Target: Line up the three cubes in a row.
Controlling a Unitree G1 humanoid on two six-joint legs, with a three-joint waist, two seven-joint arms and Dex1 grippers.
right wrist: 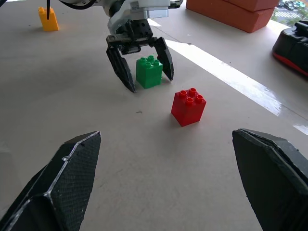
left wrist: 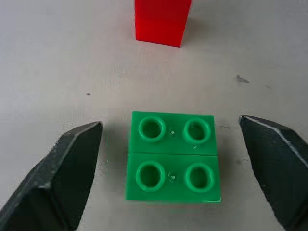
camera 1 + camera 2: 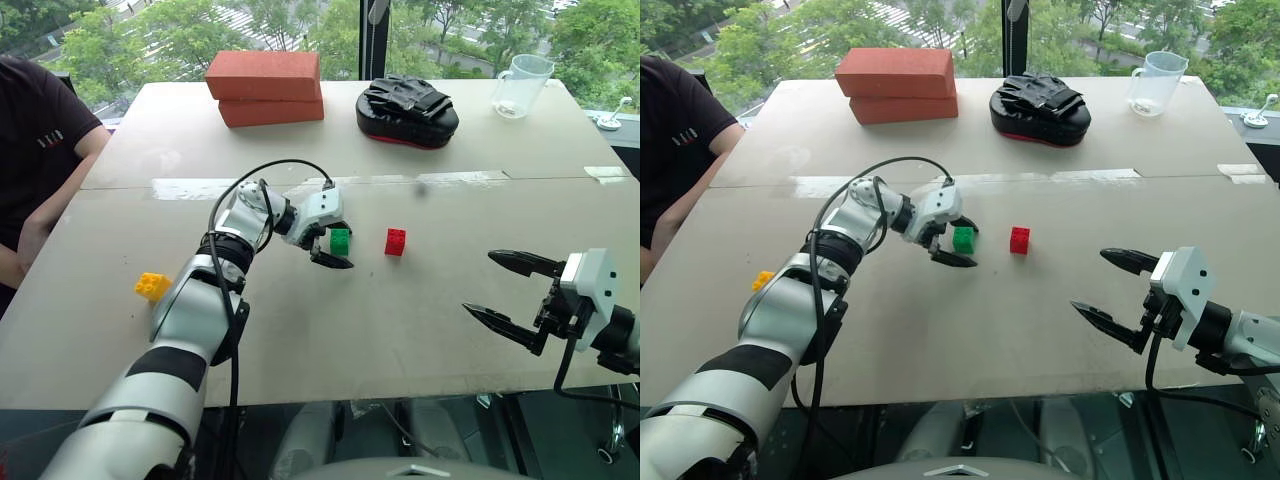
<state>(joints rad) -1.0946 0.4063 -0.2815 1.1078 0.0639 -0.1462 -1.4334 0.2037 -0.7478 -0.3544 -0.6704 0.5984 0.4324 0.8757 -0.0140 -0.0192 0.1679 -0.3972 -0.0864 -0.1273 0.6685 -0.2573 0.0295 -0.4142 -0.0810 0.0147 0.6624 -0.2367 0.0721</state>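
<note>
The green cube (image 3: 340, 241) sits studs-up on the table (image 3: 400, 330) near its middle, between the two black fingers of the left gripper (image 3: 331, 240), which stand spread wide on either side of it with a clear gap to each face, so nothing is clamped. In the left wrist view the green cube shows four round studs on top and a seam across its middle. Just beside it, toward the robot's right, stands the red cube (image 3: 395, 242), also studs-up and apart from the green one. The yellow cube (image 3: 152, 287) lies well apart from both, near the table's left edge beside the left arm. The right gripper (image 3: 507, 291) hovers over the near right part of the table, its fingers wide apart and empty. At the far edge rest two stacked red-orange bricks (image 3: 266, 87).
</note>
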